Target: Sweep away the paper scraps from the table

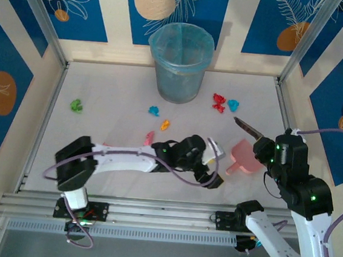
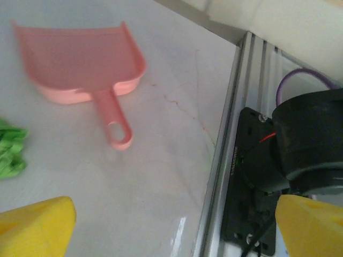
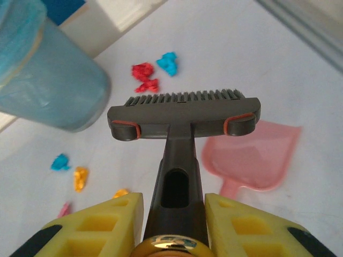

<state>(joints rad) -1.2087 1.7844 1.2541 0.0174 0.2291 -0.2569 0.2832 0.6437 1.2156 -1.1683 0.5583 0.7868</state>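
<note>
Paper scraps dot the table; right wrist shows brush clamped.

Bright, even, diffuse light fills every view. The white table shows only faint, soft shadows beneath the left arm. At the left wrist the pink dustpan is smeared, the yellow fingertips of the left end effector are defocused, and glare streaks beside the rail. At the right wrist the brush is crisp, the bin soft.
</note>
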